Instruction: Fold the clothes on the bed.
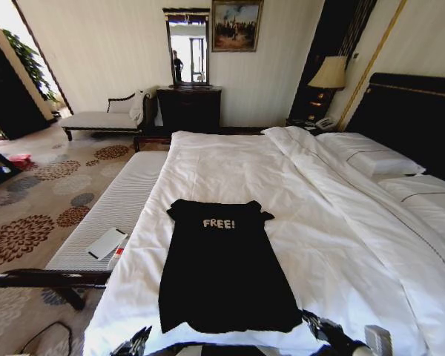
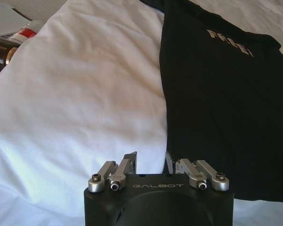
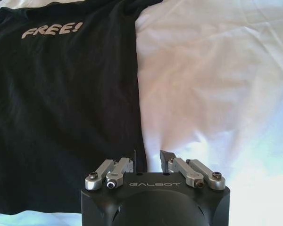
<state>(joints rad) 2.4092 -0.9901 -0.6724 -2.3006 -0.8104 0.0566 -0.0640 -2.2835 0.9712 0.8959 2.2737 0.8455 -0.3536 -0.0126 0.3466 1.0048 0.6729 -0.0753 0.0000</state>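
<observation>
Left wrist view: your left gripper [image 2: 150, 162] has its fingers parted with nothing between them, poised over white duvet at the shirt's left edge near the hem.
Right gripper [image 3: 147, 160]: fingers likewise parted and empty, at the shirt's right edge near the hem.
T-shirt [image 1: 226, 263]: lies flat and spread, chest up, "FREE!" lettering [image 1: 219, 223] readable, hem toward you.
Bed [image 1: 230, 163]: shirt sits on its near half.
Progress: no fold visible yet; you have the whole fold left, by my reading.
</observation>
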